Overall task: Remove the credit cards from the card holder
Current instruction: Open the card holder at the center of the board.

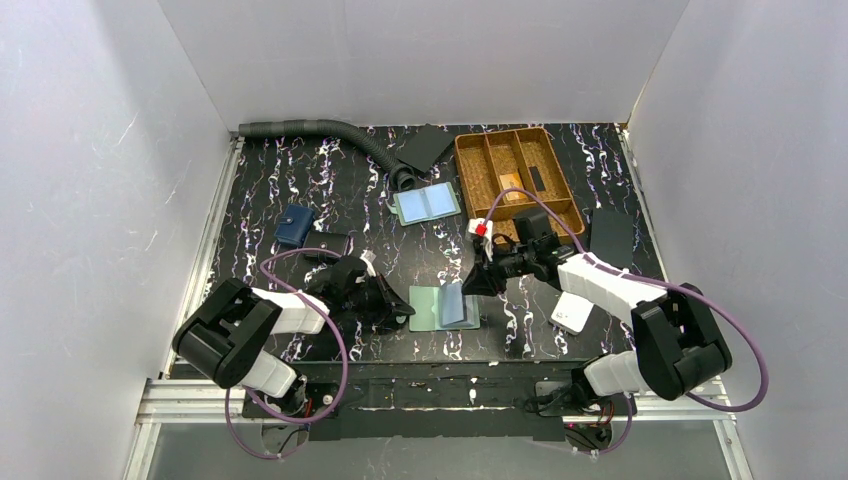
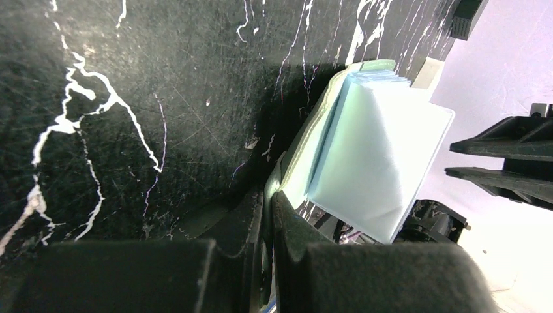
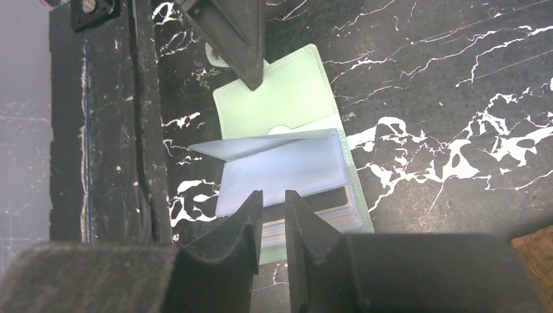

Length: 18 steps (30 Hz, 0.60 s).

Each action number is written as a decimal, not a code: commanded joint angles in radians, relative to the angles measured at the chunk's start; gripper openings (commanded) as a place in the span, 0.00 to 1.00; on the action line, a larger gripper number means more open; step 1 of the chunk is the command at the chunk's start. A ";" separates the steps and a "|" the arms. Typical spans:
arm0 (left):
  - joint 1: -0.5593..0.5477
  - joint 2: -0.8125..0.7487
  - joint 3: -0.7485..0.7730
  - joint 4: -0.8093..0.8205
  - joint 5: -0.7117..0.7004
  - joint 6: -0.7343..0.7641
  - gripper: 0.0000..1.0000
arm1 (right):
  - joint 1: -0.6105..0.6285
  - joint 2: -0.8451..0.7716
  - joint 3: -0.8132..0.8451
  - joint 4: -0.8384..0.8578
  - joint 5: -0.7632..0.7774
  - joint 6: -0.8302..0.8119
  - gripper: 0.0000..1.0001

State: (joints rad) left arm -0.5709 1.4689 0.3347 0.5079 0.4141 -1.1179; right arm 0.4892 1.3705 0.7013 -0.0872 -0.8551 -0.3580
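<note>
The card holder lies open near the table's front edge, a pale green bifold with a small tab. Its blue plastic sleeves are fanned up from the spine. Tan card edges show in the sleeve stack under them. My left gripper is shut on the holder's green left edge. My right gripper hovers over the near edge of the sleeves, jaws a narrow gap apart with nothing pinched between them. A pale whitish card lies on the table beside the right arm.
At the back right stands a wooden divided tray. A second holder with pale-blue panels lies to the left of it. A dark blue wallet, a grey hose and a black pouch sit further back. White walls enclose three sides.
</note>
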 commanded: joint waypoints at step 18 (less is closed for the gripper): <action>0.008 -0.021 0.002 -0.106 -0.081 0.079 0.00 | 0.137 0.082 0.049 -0.030 0.160 -0.075 0.09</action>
State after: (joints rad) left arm -0.5709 1.4551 0.3367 0.4881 0.3981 -1.0840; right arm 0.5846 1.4361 0.7078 -0.1333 -0.7021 -0.4377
